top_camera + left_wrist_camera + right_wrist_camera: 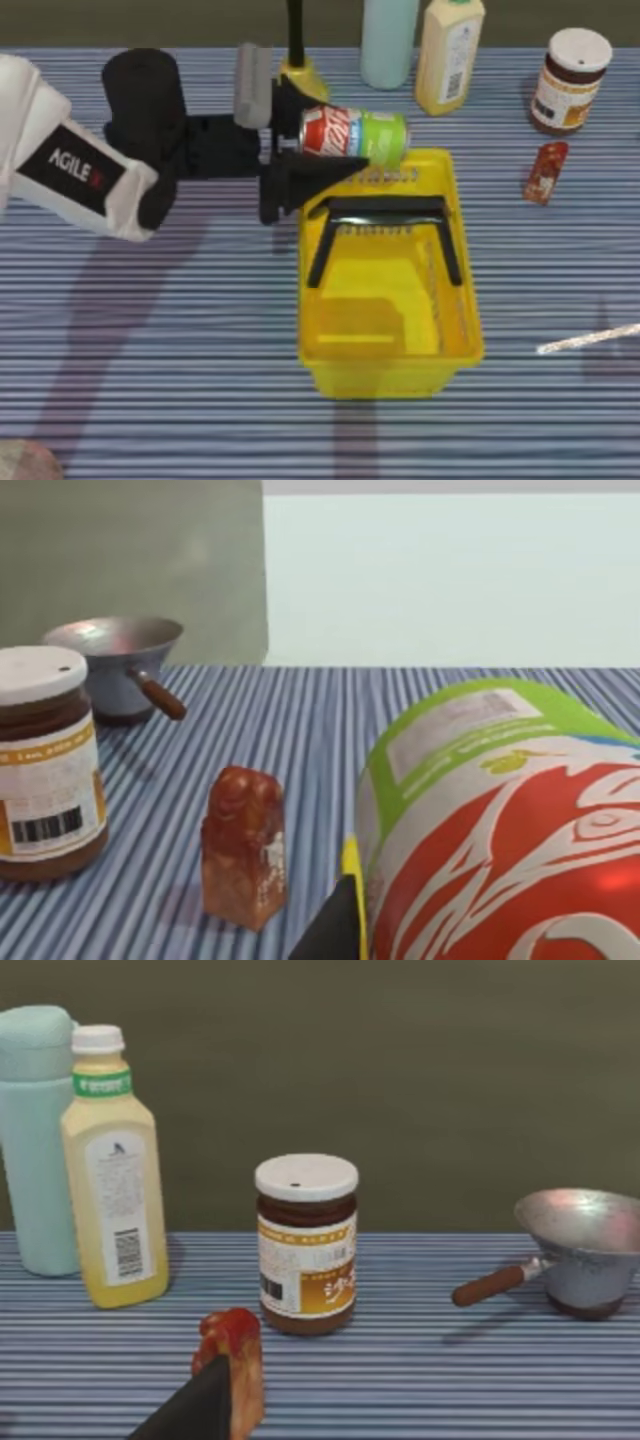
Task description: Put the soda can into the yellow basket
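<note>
The left hand is clenched on the soda can, which lies sideways in its grip above the far rim of the yellow basket. The basket sits below and just forward of that hand on the blue-striped bench, black handle folded across it. Beyond the hand stand a red packet, a brown jar and a metal pan; behind them a plain wall. The right hand is out of sight.
</note>
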Robot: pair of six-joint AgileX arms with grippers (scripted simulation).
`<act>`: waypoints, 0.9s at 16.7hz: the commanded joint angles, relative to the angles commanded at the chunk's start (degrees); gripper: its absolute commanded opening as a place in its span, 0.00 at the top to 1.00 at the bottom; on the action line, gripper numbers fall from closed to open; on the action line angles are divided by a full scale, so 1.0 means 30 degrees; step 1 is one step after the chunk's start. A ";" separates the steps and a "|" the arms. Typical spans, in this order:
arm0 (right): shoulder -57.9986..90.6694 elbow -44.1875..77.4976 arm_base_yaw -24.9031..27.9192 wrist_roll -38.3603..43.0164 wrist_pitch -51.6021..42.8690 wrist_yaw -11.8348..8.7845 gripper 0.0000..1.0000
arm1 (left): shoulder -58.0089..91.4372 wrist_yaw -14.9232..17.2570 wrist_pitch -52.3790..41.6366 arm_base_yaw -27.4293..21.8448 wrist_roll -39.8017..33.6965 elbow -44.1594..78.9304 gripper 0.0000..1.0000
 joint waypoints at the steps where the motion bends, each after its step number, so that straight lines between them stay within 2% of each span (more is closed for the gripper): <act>1: 0.0000 0.0000 0.0000 0.0000 0.0000 0.0000 0.00 | 0.0237 -0.0016 0.0271 0.0028 -0.0008 -0.0094 1.00; 5: 0.0000 0.0000 0.0000 0.0000 0.0000 0.0000 0.00 | 0.0301 -0.0021 0.0342 0.0036 -0.0010 -0.0122 1.00; 15: 0.0000 0.0000 0.0000 0.0000 0.0000 0.0000 0.00 | 0.0301 -0.0021 0.0342 0.0036 -0.0010 -0.0122 0.25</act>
